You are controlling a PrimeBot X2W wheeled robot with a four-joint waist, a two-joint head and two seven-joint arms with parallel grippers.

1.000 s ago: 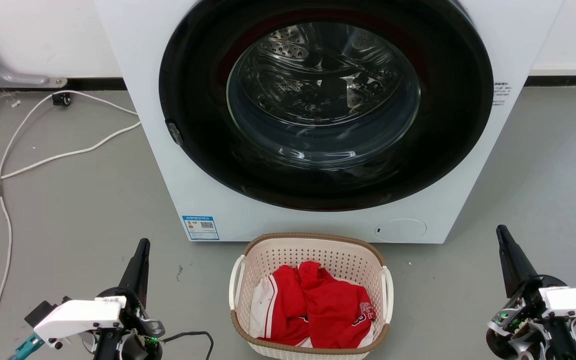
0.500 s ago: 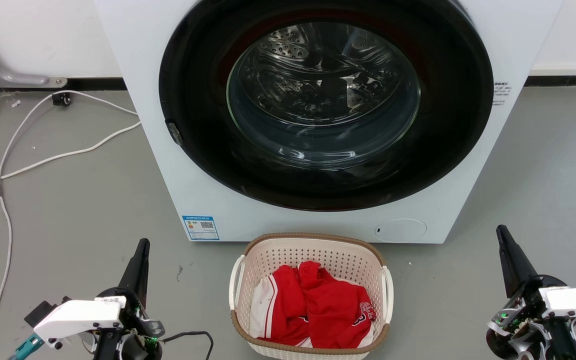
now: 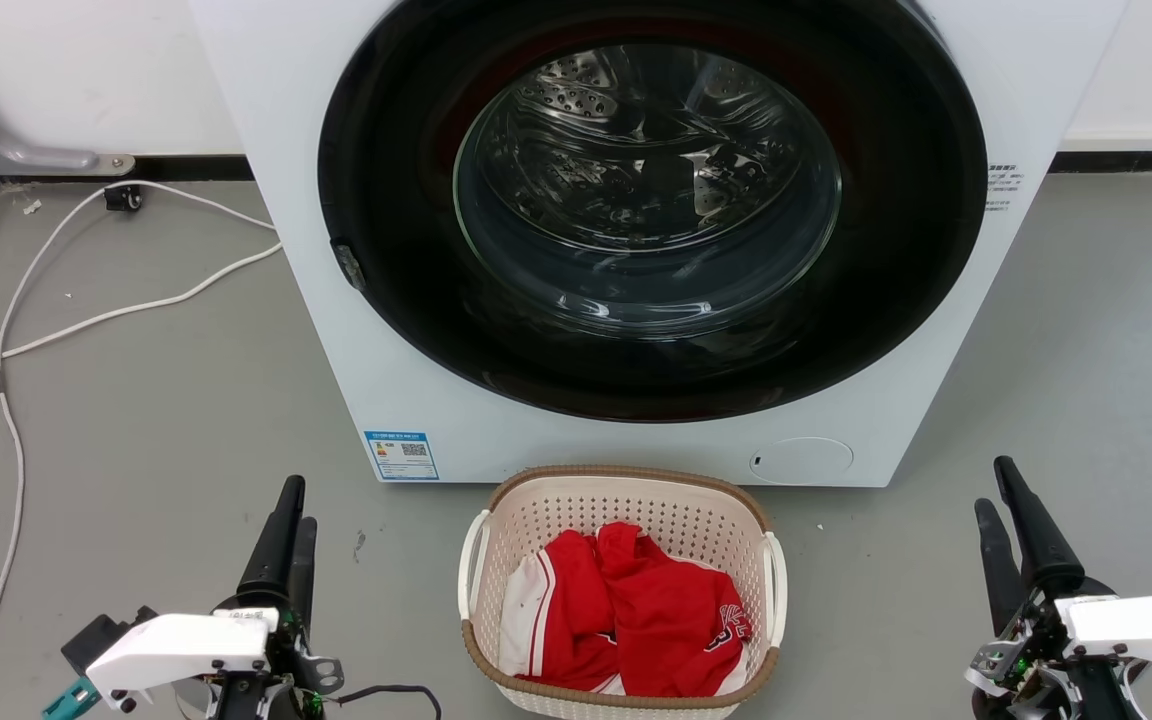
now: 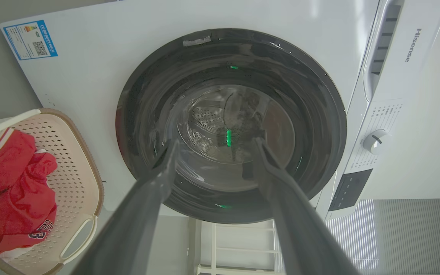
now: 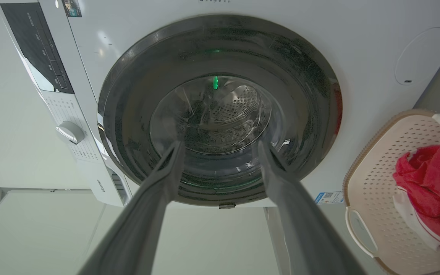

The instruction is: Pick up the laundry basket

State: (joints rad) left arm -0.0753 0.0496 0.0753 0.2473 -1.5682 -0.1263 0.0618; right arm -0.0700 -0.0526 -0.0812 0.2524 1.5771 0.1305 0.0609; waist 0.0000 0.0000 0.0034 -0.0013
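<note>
Nothing grasped yet. The laundry basket (image 3: pixel 636 500) sits on the floor (image 3: pixel 156 400) just in front of the washing machine (image 3: pixel 936 380), red clothes (image 3: pixel 636 610) inside. Your left gripper (image 3: pixel 298 508) and right gripper (image 3: pixel 994 487) flank it, well apart, jaws spread and empty. Approach, grip and lift all remain.
</note>
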